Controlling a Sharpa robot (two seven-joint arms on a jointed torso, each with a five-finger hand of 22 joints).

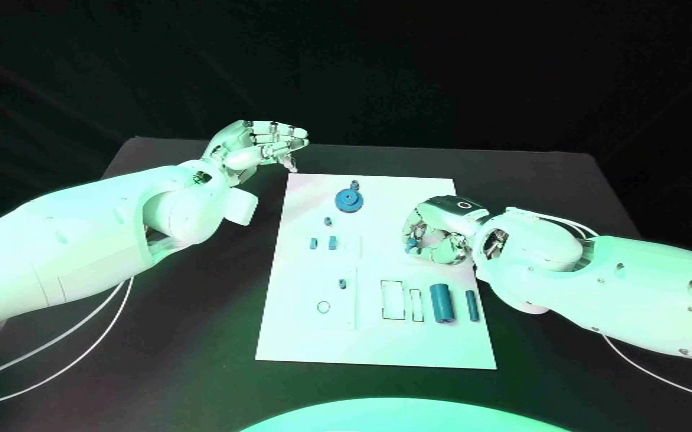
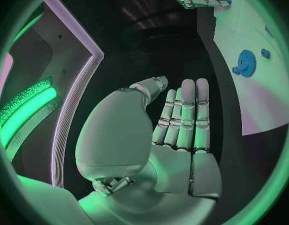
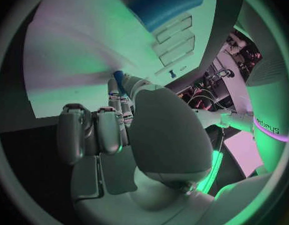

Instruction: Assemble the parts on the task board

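Note:
The white task board lies in the middle of the black table. My right hand hovers at the board's right side, fingers curled round a small blue part; the same part peeks out between its fingertips in the right wrist view. My left hand is raised beside the board's far left corner, palm bare and fingers straight, holding nothing. A blue gear sits at the board's far end and also appears as the gear in the left wrist view.
Two blue cylinders lie near the board's right edge beside rectangular slots. Two small blue pieces stand mid-board, with a thin ring nearer me. Black table surrounds the board.

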